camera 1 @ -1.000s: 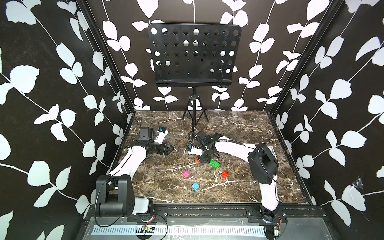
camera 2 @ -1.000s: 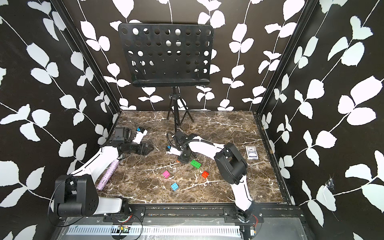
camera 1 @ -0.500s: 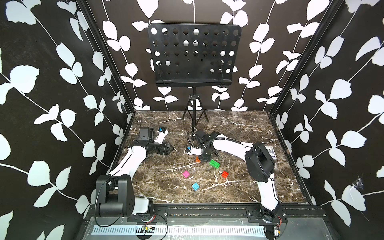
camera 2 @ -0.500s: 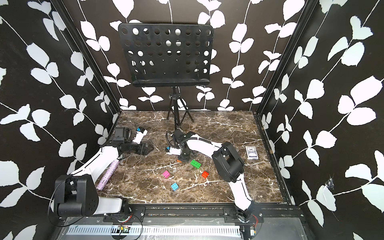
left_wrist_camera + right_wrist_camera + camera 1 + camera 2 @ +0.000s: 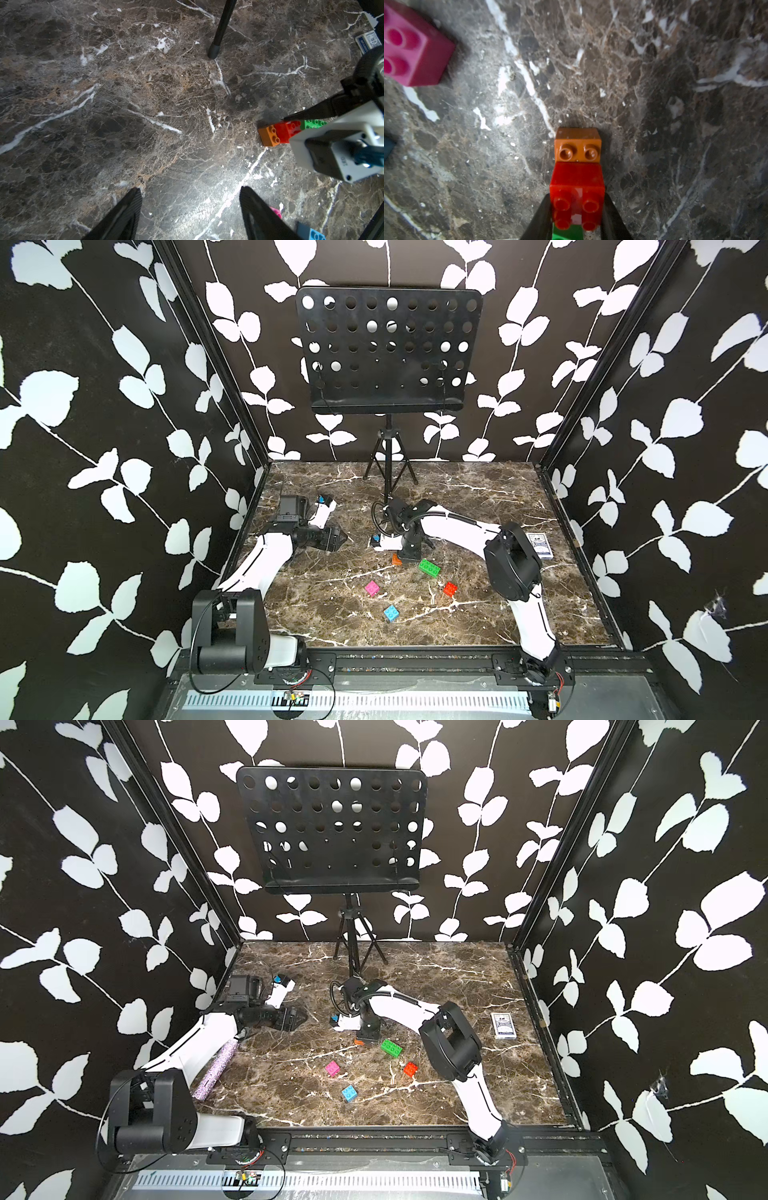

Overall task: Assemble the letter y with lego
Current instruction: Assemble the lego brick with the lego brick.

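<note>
My right gripper point(image 5: 577, 196) is shut on an orange-red brick point(image 5: 577, 180), which sits stepped on a brown-orange brick point(image 5: 578, 145) on the marble. In both top views this gripper point(image 5: 409, 553) points down at that pair point(image 5: 359, 1041). A green long brick point(image 5: 429, 568) lies just beside it. The red point(image 5: 449, 588), pink point(image 5: 372, 588) and light blue point(image 5: 391, 612) bricks lie apart nearer the front. My left gripper point(image 5: 190, 191) is open and holds nothing, low at the left point(image 5: 338, 538). No letter y shows.
A music stand's tripod point(image 5: 388, 472) stands at the back centre, one leg point(image 5: 220, 31) near my left gripper. A blue-patterned card box point(image 5: 503, 1025) lies at the right. A purple glitter roll point(image 5: 216, 1071) lies under the left arm.
The right arm's elbow has swung slightly to the left, with the gripper still on the stacked bricks. The left arm and loose bricks have not moved.
</note>
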Action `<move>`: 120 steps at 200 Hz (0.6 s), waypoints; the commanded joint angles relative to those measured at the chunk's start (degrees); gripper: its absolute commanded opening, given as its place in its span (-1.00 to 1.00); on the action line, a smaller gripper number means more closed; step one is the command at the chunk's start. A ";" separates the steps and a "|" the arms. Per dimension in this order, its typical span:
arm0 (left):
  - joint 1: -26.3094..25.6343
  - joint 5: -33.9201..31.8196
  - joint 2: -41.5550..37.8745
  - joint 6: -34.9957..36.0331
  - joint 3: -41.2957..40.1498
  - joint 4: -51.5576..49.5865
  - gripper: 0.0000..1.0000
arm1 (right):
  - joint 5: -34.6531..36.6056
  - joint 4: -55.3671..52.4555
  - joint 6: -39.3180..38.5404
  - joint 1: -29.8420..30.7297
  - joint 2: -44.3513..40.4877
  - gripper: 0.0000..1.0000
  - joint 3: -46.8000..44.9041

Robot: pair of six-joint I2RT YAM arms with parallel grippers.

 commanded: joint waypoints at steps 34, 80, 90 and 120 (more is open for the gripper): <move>0.28 2.68 -0.63 -0.43 -1.23 1.22 0.54 | 1.45 -7.90 -1.57 -0.58 -2.49 -1.00 -6.36; 0.30 2.60 -1.05 -0.48 -1.54 1.33 0.53 | -0.26 -5.04 0.90 -0.54 -5.58 -0.89 -7.48; 0.26 2.59 -1.07 -0.53 -1.54 1.33 0.53 | -1.02 -3.61 1.56 -0.58 -6.28 -0.86 -7.36; 0.28 2.51 -1.27 -0.35 -1.61 1.33 0.53 | -2.62 -1.78 2.73 -0.66 -6.89 -0.31 -6.23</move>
